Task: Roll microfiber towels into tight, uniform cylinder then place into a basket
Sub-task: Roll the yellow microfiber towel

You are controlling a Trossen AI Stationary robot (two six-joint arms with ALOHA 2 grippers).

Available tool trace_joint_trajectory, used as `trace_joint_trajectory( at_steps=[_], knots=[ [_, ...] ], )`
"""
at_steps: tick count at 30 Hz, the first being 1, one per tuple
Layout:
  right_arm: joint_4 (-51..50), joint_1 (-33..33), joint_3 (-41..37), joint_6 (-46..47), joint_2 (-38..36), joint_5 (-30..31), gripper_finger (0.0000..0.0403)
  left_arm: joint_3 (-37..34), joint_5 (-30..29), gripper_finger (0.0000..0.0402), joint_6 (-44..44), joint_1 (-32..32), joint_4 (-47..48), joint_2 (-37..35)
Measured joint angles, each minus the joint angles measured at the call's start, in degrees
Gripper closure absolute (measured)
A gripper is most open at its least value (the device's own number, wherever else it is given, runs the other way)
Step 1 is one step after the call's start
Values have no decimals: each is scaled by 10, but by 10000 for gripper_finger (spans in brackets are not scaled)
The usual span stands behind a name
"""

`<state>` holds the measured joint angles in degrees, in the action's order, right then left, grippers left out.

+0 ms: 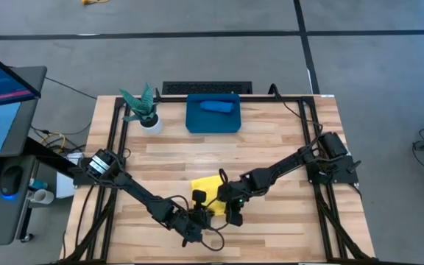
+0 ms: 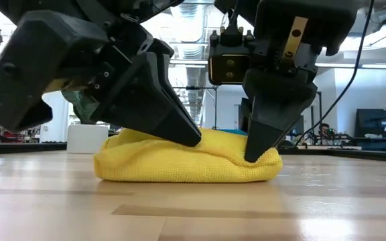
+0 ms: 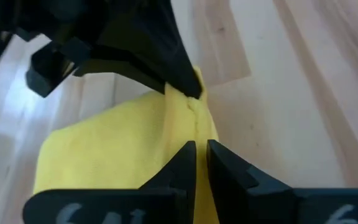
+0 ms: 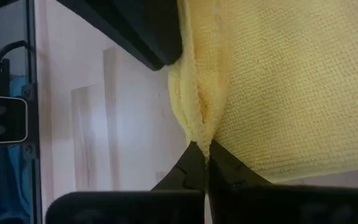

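The yellow towel point(image 1: 206, 190) lies on the table's near middle, bunched into a thick fold point(image 2: 179, 164) that rests flat on the wood. My left gripper point(image 3: 196, 158) comes at it from the near left and is shut on its raised ridge. My right gripper point(image 4: 202, 154) comes in from the right and is shut on the same ridge, farther along. A blue towel point(image 1: 216, 106) lies rolled inside the teal basket point(image 1: 194, 124) at the table's far middle. My left gripper pinches the raised fold ridge point(image 3: 197, 127) of the yellow towel between its two fingers. They slant down from the table's near left, on top of the bundle point(image 2: 191, 139). The towel stays on the table. My right gripper pinches the same bunched ridge point(image 4: 197, 127) between its fingertips, near the towel's right end point(image 2: 267, 159). The fingers point steeply down from above. The cloth is gathered into several layers at the tips, and the towel rests on the table.
A white pot with a green plant point(image 1: 147, 112) stands at the far left, beside the basket. Black frame rails point(image 1: 308, 132) run along the table's sides. Bare wood point(image 1: 285, 235) lies near and right of the towel.
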<state>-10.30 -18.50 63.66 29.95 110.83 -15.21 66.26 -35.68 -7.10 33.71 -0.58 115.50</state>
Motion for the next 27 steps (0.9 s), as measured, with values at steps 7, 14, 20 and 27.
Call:
trace_joint_trajectory(
  at_steps=[7, 14, 20, 27],
  knots=[
    [-10, 3, 0, 0, 0, -1, 382, 0, -11, 371, -24, -3, 16, 0],
    [-10, 3, 0, 0, 0, 0, 386, 10, -15, 371, -15, 3, 36, -8],
    [-2, 3, 0, 0, 0, 0, 384, 68, 19, 371, 11, 24, 77, -18],
    [1, 3, 0, 1, 0, 1, 385, 56, 75, 370, -21, 6, 104, -11]
  ],
)
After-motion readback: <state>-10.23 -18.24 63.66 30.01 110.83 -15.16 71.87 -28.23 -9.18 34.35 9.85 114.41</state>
